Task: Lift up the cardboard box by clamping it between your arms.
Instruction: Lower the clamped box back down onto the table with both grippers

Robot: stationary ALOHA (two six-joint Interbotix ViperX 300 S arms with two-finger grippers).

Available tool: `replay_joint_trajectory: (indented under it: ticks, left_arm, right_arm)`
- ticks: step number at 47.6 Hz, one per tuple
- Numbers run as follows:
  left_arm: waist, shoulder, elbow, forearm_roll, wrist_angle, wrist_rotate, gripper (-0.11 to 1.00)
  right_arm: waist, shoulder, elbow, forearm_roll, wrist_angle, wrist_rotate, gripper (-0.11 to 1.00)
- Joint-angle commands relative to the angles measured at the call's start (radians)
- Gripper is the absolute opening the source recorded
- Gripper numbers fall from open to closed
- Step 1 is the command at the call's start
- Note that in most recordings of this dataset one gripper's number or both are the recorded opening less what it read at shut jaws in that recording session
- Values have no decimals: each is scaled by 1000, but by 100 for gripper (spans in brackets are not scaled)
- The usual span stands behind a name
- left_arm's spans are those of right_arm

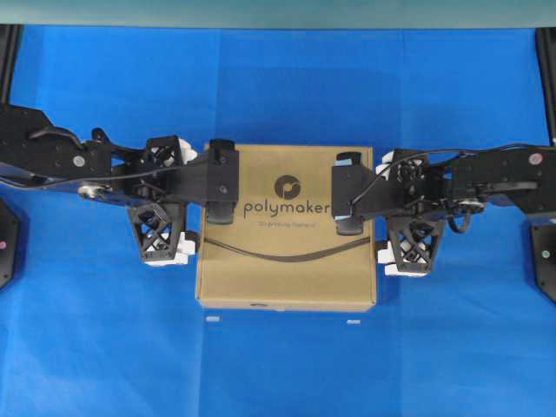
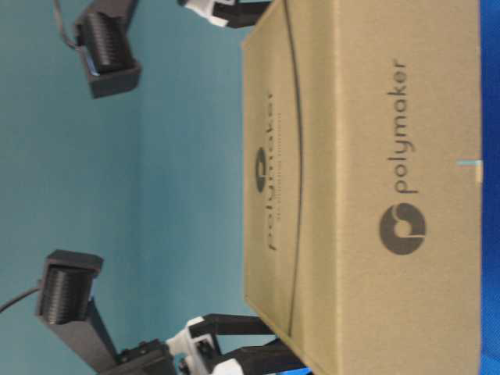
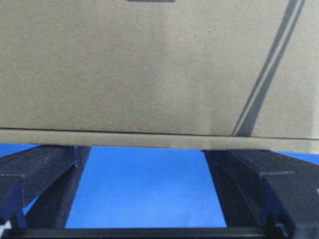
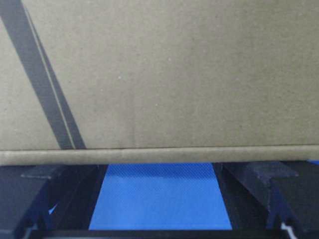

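The cardboard box (image 1: 287,261) is tan, with the "polymaker" logo and a curved dark line on top, and sits in the middle of the overhead view. My left gripper (image 1: 186,201) is open, and its two lattice fingers spread along the box's left side with their tips against it. My right gripper (image 1: 387,208) is open, and its fingers meet the right side the same way. In the left wrist view the fingers (image 3: 42,169) end under the box's edge (image 3: 149,139). The right wrist view shows the same, with a finger (image 4: 259,184) against the box (image 4: 164,74). I cannot tell whether the box is off the table.
A blue cloth (image 1: 278,365) covers the table. Two small white marks (image 1: 213,321) lie just in front of the box. In the table-level view the box (image 2: 367,156) fills the right half of the frame, with arm parts at the top and bottom (image 2: 66,289).
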Motion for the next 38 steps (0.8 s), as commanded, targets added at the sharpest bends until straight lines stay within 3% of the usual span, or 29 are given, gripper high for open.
replay_joint_trajectory:
  ticks: [1,19,38]
  left_arm:
    - [3,2,-14,-3,-61,-28,86]
    - [-8,28,58,-3,-173,-81,86]
    - [-8,77,67,-3,-221,-84,86]
  right_arm:
    - [6,-2,-20,5,-57,3,100]
    - [23,40,8,11,-106,11,100]
    - [28,120,25,12,-158,6,100]
